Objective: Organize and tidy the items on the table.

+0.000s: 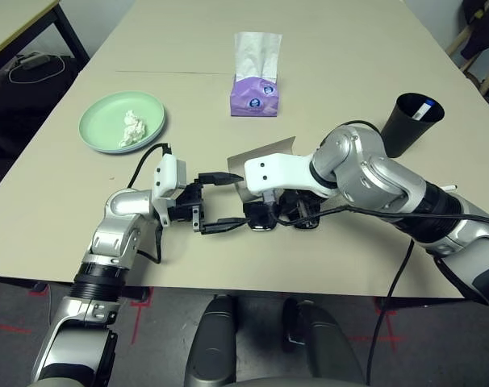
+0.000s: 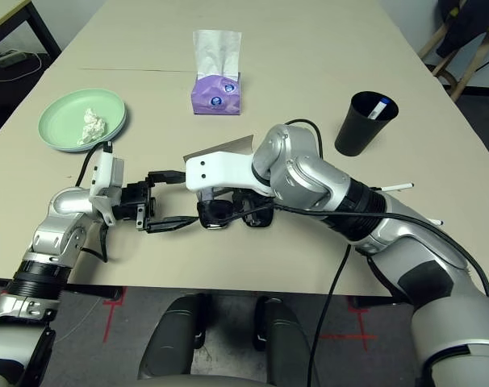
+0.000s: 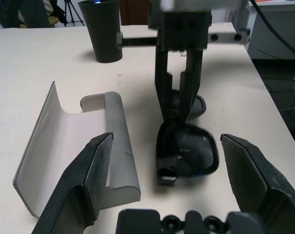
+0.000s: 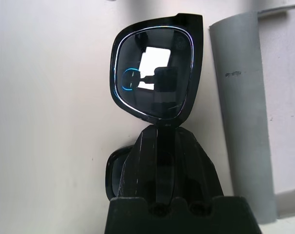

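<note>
Head pair overlooks the table (image 1: 325,48); wrist cameras close on sunglasses (image 4: 155,73).

Right end effector (image 1: 270,211) pinches black sunglasses (image 1: 286,213) beside the grey case (image 1: 265,155); left end effector (image 1: 222,203) gapes just beside them.

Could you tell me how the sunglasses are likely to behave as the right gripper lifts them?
Pinched at the bridge by the right gripper, the sunglasses look thin and probably light. Glossy lenses suggest they may slip or swing. Hinged arms could flop open.
</note>
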Controlling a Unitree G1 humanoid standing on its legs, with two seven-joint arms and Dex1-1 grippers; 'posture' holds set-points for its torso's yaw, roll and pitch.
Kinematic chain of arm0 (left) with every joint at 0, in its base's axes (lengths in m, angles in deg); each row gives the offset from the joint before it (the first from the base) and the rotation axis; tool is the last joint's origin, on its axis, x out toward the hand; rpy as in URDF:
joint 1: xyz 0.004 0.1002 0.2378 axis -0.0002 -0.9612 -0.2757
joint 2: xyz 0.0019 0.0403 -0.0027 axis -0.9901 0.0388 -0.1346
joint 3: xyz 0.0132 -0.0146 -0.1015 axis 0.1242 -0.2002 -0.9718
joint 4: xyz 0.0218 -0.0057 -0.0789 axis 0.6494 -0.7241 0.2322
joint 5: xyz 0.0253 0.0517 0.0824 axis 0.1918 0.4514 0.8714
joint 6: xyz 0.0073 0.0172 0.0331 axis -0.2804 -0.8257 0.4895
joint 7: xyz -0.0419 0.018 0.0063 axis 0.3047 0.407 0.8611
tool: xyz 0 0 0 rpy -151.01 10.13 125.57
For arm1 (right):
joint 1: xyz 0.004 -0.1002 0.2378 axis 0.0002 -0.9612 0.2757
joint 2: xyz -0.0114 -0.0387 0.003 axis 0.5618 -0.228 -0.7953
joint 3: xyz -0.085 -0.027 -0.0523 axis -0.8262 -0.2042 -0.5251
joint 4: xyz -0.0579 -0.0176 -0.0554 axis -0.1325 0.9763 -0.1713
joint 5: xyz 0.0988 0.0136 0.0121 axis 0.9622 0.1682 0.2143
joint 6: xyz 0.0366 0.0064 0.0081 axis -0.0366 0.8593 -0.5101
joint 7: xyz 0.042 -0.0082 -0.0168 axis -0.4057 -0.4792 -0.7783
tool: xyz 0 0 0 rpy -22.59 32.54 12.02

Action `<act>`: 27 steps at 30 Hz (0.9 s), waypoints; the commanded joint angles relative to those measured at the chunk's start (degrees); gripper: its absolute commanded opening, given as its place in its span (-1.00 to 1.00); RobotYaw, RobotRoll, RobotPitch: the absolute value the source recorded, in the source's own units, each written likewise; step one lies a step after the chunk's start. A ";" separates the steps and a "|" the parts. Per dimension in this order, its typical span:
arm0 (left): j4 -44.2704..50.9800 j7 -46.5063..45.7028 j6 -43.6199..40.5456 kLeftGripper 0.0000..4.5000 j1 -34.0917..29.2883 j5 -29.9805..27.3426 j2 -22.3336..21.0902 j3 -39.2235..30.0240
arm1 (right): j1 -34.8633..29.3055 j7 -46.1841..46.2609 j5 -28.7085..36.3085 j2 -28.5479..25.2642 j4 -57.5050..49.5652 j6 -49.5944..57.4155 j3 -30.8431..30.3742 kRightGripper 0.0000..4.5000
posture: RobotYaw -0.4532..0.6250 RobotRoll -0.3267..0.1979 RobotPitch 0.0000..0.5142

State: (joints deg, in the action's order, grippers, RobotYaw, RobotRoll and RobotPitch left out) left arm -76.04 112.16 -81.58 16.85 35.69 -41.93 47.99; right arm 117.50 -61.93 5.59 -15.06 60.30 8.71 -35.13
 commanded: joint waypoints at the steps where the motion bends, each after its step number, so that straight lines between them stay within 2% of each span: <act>1: -0.21 0.52 0.72 1.00 0.18 0.82 -0.32 0.80 | 1.29 -0.73 0.94 -2.60 -2.85 -3.88 1.86 -0.84 | 0.17 0.25 -0.39; 7: 0.26 -1.12 0.09 1.00 0.04 0.97 -0.43 0.37 | 2.47 1.04 0.49 -4.40 -3.18 -9.20 4.82 -0.84 | 0.17 0.25 -0.39; 12: 0.86 -2.37 0.23 1.00 -0.43 1.01 -0.71 0.08 | 4.15 4.62 -1.61 -3.56 0.73 -15.52 6.06 -0.84 | 0.18 0.25 -0.41; 18: 2.31 -2.92 -0.37 1.00 -1.33 0.48 -1.35 -0.12 | 5.84 8.59 -5.00 -1.00 8.06 -24.51 5.27 -0.84 | 0.22 0.25 -0.39; 27: 5.17 -4.11 -1.88 1.00 -3.88 0.09 -2.99 -0.39 | 6.47 12.08 -9.87 5.03 19.58 -32.52 4.65 -0.84 | 0.28 0.25 -0.36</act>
State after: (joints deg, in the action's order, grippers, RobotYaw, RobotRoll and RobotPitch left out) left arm -72.55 108.00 -83.11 13.87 35.65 -44.23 47.58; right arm 123.12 -50.27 -3.40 -10.42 78.99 -22.57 -30.21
